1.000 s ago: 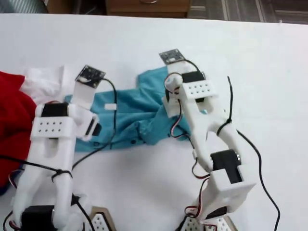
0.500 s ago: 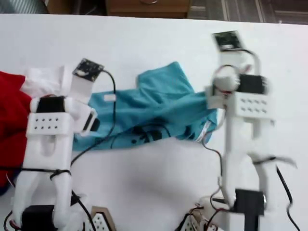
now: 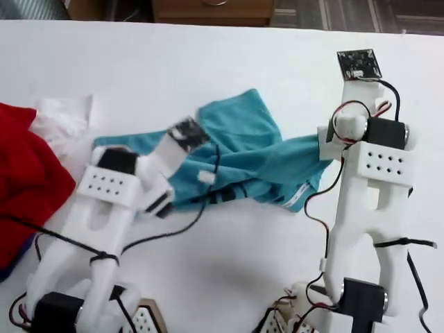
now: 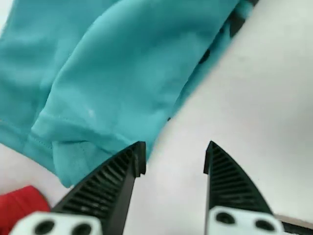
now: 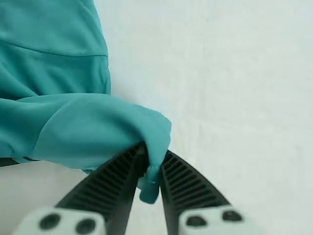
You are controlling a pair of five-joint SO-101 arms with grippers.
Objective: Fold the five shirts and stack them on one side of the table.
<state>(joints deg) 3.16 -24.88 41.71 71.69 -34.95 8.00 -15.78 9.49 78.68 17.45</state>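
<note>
Teal shirt (image 5: 73, 127) pinched in right end effector (image 5: 151, 169)

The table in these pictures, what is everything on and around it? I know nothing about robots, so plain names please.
teal shirt: one, teal, crumpled across the middle of the table
red garment: one heap, red, at the table's left edge; how many pieces it holds cannot be told
white garment: one, white, bunched just behind the red heap
table: one, white, under everything
wooden cabinet: one, brown, beyond the table's far edge
left claw: one, black fingers on a white arm, open, at the teal shirt's near edge
right claw: one, black fingers on a white arm, shut on a fold at the teal shirt's right end
</note>
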